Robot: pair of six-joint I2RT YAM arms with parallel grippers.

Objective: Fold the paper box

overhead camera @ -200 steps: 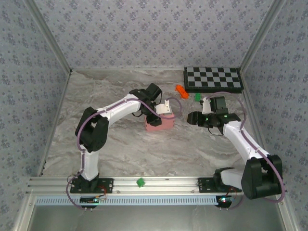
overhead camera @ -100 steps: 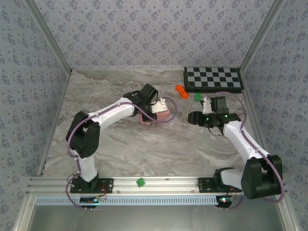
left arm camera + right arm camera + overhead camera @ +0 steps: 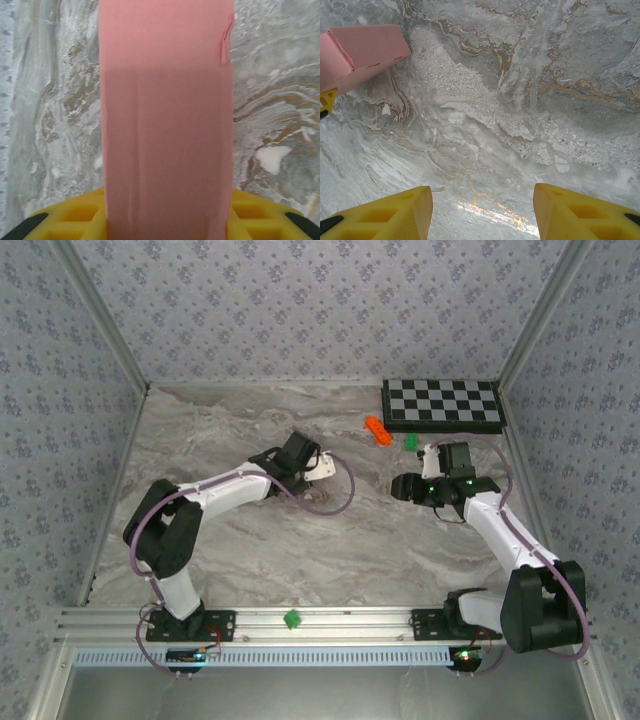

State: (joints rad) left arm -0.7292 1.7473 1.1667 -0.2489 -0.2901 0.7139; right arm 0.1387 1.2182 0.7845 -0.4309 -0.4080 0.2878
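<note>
Left wrist view: my left gripper (image 3: 167,222) clamps the paper box (image 3: 166,110). Right wrist view: right gripper (image 3: 482,212) wide, box upper-left.

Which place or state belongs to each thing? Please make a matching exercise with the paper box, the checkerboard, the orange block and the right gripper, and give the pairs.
1. paper box
2. checkerboard
3. orange block
4. right gripper

A. open above the table
B. at the table's far right corner
C. held in the left gripper
D. just left of the checkerboard

Pairs: 1-C, 2-B, 3-D, 4-A.
</note>
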